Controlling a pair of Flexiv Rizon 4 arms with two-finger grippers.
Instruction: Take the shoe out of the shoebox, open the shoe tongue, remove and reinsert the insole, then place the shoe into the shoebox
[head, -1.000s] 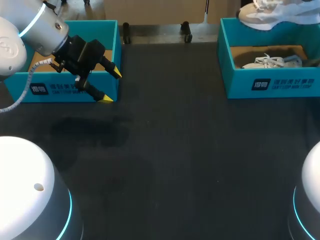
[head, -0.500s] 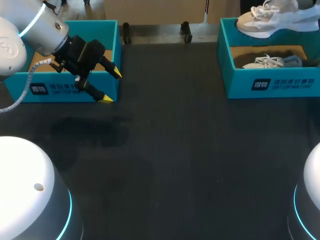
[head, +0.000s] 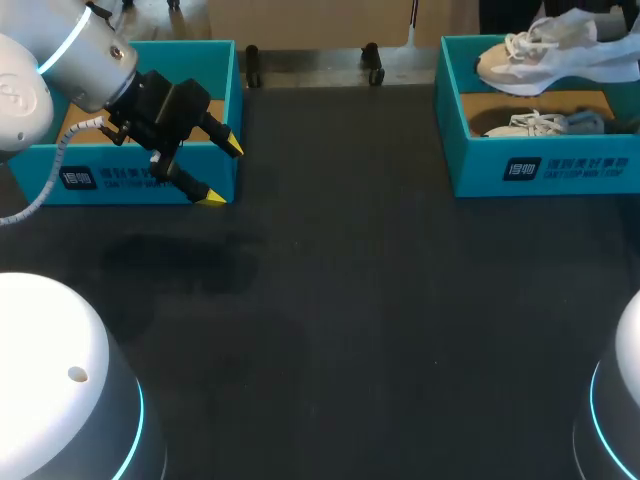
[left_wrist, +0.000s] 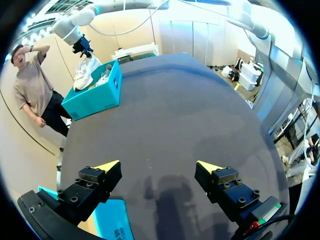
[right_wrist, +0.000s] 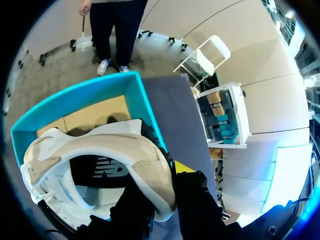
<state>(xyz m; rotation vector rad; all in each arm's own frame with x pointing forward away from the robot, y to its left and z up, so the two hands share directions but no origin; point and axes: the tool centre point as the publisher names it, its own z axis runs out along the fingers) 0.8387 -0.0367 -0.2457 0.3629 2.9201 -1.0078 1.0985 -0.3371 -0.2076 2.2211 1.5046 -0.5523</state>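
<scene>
Hanging just above the open shoebox (head: 545, 165) at about 1 o'clock of the bench (head: 380, 300), the shoe (head: 540, 55) is clear of the box's floor, where a second shoe (head: 540, 123) lies. The right claw (right_wrist: 160, 187) is gripping the shoe at the heel. In the right wrist view its jaws stand on the two sides of the heel collar, one outside the white wall and one inside the opening, and the dark insole (right_wrist: 105, 170) shows within. In the head view the long axis of the shoe runs nearly from 9 o'clock to 3 o'clock. The toe points to 9 o'clock, toward the middle of the bench, and the heel is at the 3 o'clock end, where the right arm comes in past the edge of that view. The left claw (head: 222, 172) is wide open and holds nothing. It hovers at about 10 o'clock of the bench, just in front of another teal box (head: 150, 180). From this claw the shoe lies at about 2 o'clock, well apart, with the whole bare middle of the bench between them. I judge the putting back to be almost complete but the shoe not yet set down. The coming move probably is to lower it into the box.
</scene>
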